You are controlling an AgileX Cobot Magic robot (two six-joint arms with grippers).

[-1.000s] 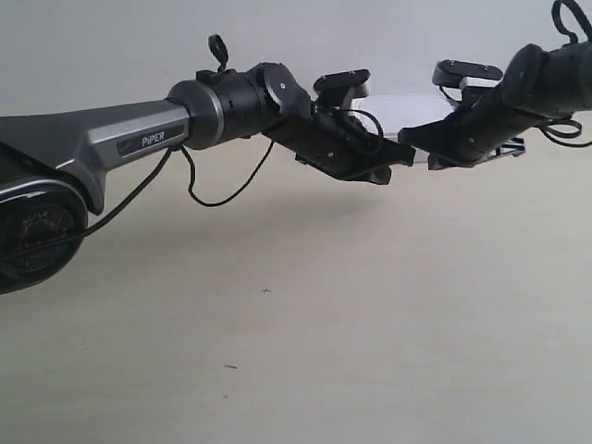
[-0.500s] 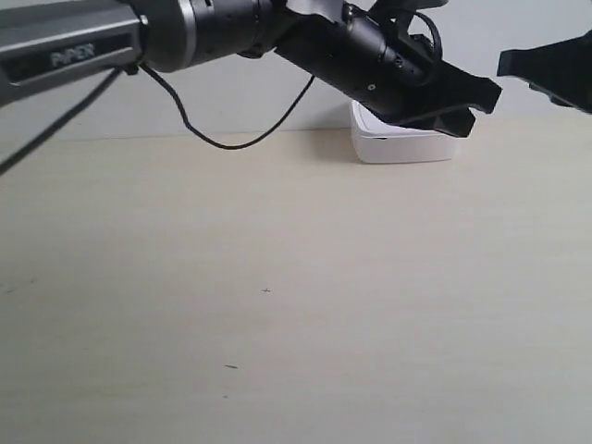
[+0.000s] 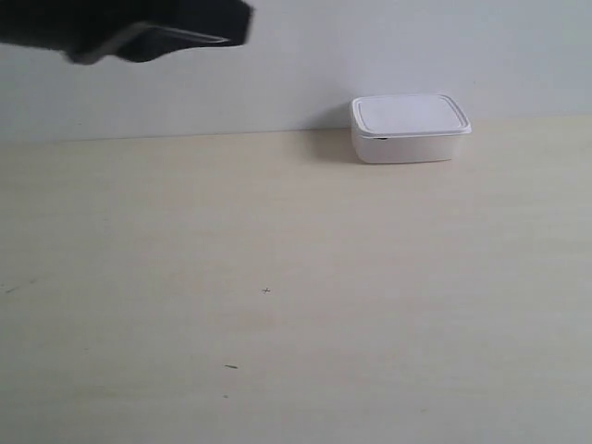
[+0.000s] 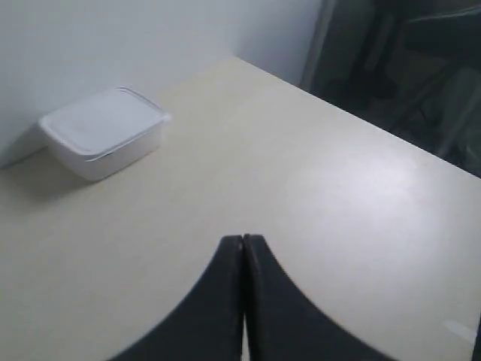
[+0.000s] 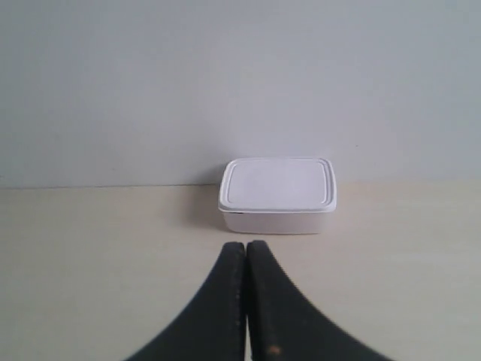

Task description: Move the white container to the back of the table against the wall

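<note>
The white container rests lidded on the cream table, its back against the pale wall. It also shows in the left wrist view as the white container and in the right wrist view as the white container. My left gripper is shut with nothing in it, well away from the box. My right gripper is shut and empty, high above the table and well away from the box. In the exterior view only a dark piece of an arm shows at the upper left.
A few tiny dark specks mark the table. The left wrist view shows the table's side edge with dark furniture beyond it.
Both arms have drawn back from the container and left the middle of the exterior view. The container stands lidded against the wall.
</note>
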